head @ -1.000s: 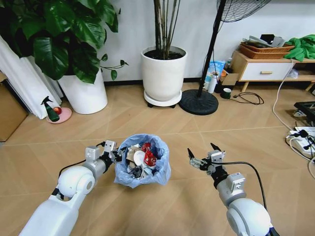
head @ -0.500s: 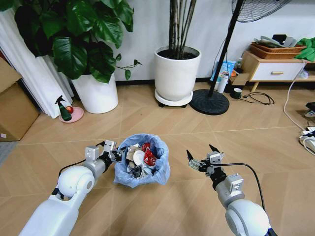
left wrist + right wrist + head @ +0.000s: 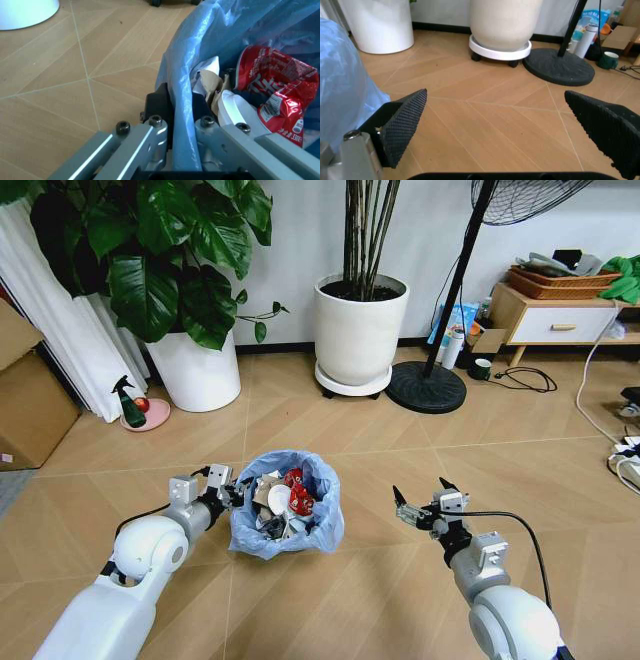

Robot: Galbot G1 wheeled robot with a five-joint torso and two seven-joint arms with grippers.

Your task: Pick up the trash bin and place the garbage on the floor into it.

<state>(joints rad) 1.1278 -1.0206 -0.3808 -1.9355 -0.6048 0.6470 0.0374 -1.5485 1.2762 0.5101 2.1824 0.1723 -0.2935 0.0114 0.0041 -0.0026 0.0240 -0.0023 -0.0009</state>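
The trash bin (image 3: 287,518) stands on the herringbone floor (image 3: 330,600) directly in front of the robot, its crinkly light-blue bag (image 3: 200,56) bulging over the rim. The left gripper (image 3: 226,492) is clamped on the bin's near-left rim; in the left wrist view its two fingers (image 3: 159,108) pinch the bag and rim (image 3: 181,112) between them, one finger outside and one inside. Inside the bin lies the garbage: a crushed red can (image 3: 299,497), a white disc (image 3: 278,498) and crumpled paper (image 3: 206,77). The right gripper (image 3: 420,500) hovers above bare floor, well to the right of the bin, with its ribbed black fingers (image 3: 402,123) spread wide and holding nothing. Two white plant pots (image 3: 361,322) and a fan base (image 3: 427,387) stand farther back.
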